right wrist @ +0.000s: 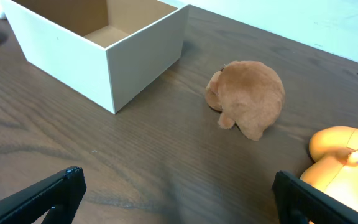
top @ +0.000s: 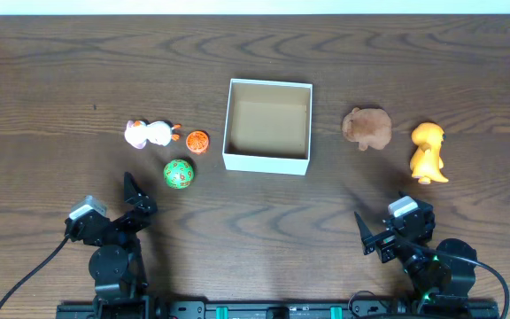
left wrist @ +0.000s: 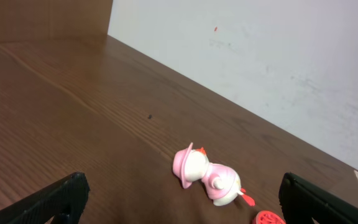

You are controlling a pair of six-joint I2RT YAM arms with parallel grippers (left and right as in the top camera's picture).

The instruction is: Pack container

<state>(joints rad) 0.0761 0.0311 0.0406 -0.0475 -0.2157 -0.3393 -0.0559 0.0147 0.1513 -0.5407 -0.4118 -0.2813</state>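
Judging the container (top: 267, 164), sitting centre frame, as light, stiff, dentable cardboard, best pinched over one wall; seeing left gripper (top: 140, 195) and right gripper (top: 379, 217) spread empty near bottom edge.

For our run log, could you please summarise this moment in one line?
container empty | left end effector open | right end effector open | nothing grasped
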